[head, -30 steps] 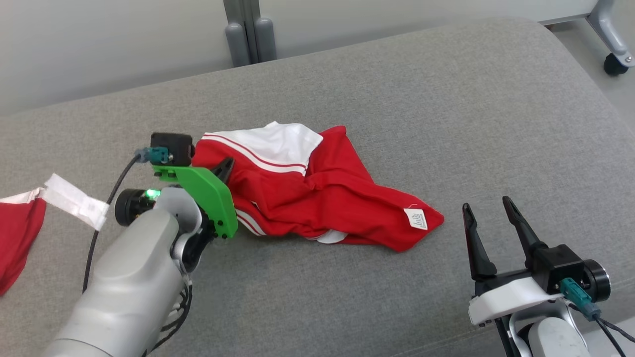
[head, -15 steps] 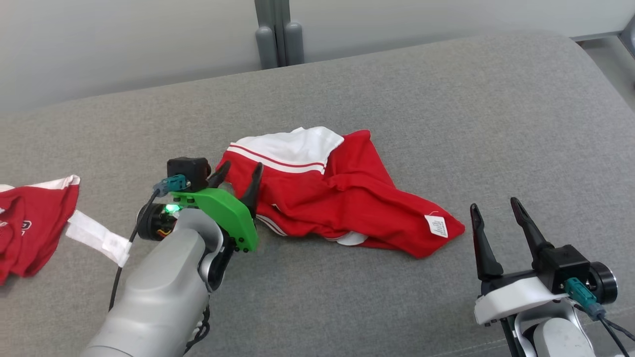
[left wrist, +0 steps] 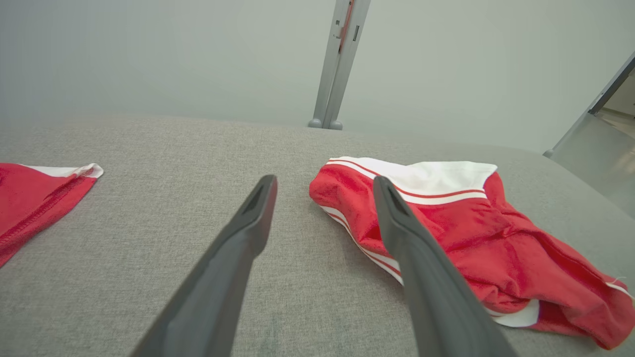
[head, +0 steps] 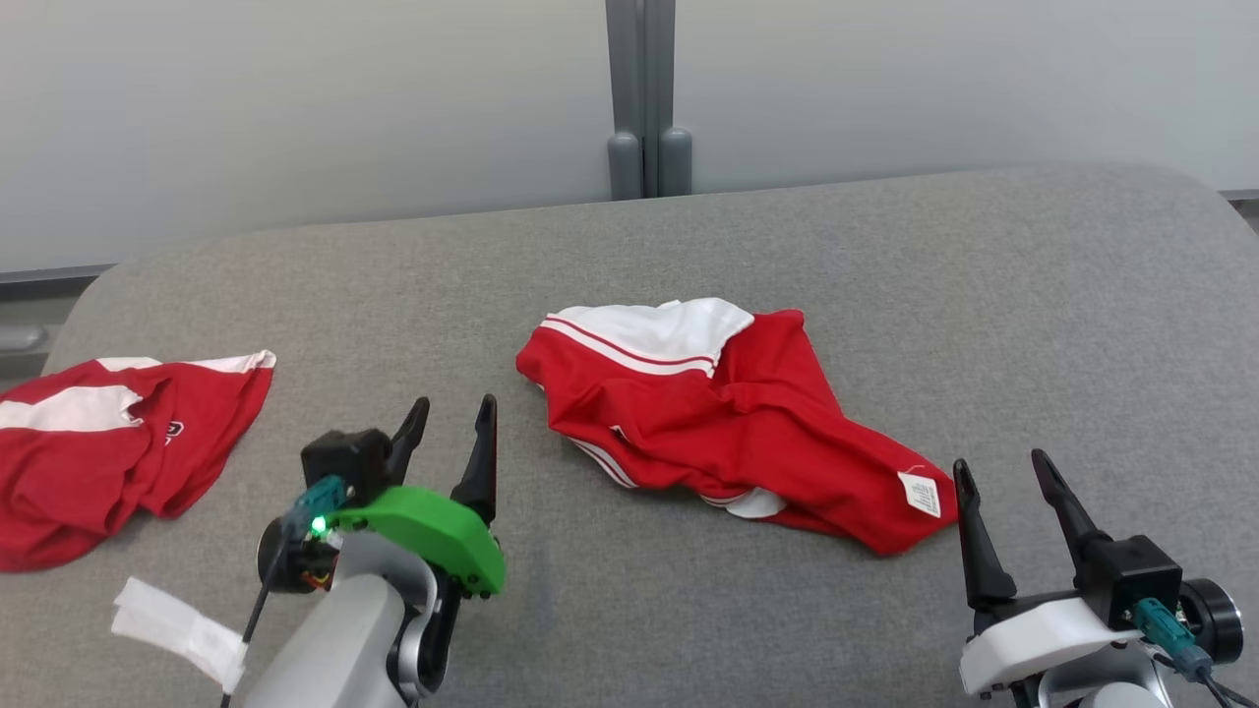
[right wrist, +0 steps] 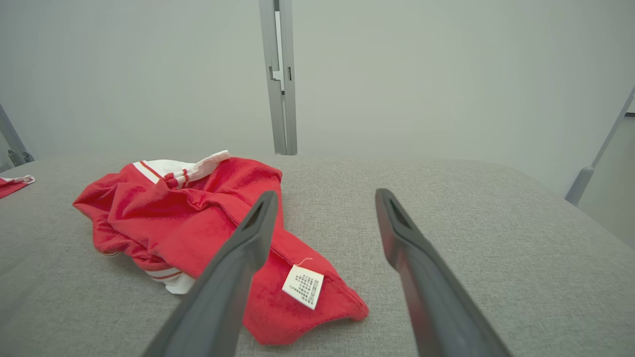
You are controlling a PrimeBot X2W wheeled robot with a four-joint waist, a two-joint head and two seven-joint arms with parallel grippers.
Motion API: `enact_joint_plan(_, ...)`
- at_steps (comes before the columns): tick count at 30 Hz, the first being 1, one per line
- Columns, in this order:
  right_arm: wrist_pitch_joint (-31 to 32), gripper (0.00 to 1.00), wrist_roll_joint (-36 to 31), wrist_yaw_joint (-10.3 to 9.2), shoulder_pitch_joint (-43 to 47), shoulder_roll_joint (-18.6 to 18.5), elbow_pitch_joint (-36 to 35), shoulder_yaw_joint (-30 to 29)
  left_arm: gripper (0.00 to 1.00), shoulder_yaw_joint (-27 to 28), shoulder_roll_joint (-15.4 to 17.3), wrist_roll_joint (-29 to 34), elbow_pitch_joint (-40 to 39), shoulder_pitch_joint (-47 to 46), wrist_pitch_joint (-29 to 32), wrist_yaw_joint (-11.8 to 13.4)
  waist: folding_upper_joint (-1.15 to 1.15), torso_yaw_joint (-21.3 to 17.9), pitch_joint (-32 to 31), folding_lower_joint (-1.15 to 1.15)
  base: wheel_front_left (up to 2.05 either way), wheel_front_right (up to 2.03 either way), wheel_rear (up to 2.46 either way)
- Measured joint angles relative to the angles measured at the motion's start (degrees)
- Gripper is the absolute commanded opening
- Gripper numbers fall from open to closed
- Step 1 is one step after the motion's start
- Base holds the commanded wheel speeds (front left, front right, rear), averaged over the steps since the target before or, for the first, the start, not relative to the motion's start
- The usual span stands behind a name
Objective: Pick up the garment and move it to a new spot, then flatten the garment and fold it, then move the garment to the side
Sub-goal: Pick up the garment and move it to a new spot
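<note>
Head view puts the crumpled red-and-white garment mid-worktop, between the left pincer and the right pincer (both spread wide, gripping nothing). Right wrist view makes out print on its white label. Two red garments in all: the second garment lies far left.

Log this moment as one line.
crumpled red-and-white fabric garment: unfolded, on grey upholstered surface | left gripper: open, empty, beside it | right gripper: open, empty | flattening: not yet done
</note>
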Motion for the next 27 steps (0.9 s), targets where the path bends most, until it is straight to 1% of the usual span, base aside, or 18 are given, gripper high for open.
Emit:
enact_joint_plan(4, 0.0, 1.0, 1.07, 0.0, 2.02, -0.01, -0.23, -0.1, 1.0, 4.47, 0.57, 5.84, -7.93, 8.43, -0.02, 2.97, 0.0, 1.39, -1.13, 0.0, 0.0, 0.0, 0.0)
enact_joint_plan(10, 0.01, 1.0, 2.57, 0.0, 3.6, -0.01, -0.36, 0.51, 1.0, 9.55, 0.03, 12.15, -16.45, 19.01, -0.01, 4.56, 0.0, 2.85, -2.33, 0.0, 0.0, 0.0, 0.0)
enact_joint_plan(13, 0.01, 1.0, 3.14, 0.0, 3.64, -0.03, -0.34, 1.18, 1.0, 11.43, -0.9, 14.33, -18.63, 22.57, -0.03, 4.54, 0.0, 2.99, -2.86, 0.0, 0.0, 0.0, 0.0)
enact_joint_plan(16, 0.0, 1.0, 3.49, 0.0, 3.51, 0.01, -0.16, 2.03, 1.0, 12.55, -1.93, 15.35, -18.93, 25.26, -0.03, 4.07, 0.0, 2.61, -3.29, 0.0, 0.0, 0.0, 0.0)
enact_joint_plan(22, 0.0, 1.0, 3.52, 0.0, 3.0, 0.0, 0.25, 2.68, 1.0, 13.99, -3.21, 17.09, -18.36, 25.7, -0.03, 2.93, 0.0, 2.51, -3.77, 0.0, 0.0, 0.0, 0.0)
enact_joint_plan(27, 0.0, 1.0, 3.48, 0.0, 2.94, 0.0, 0.45, 2.72, 1.0, 15.21, -3.55, 18.33, -17.68, 25.7, -0.03, 2.26, 0.0, 2.53, -3.76, 0.0, 0.0, 0.0, 0.0)
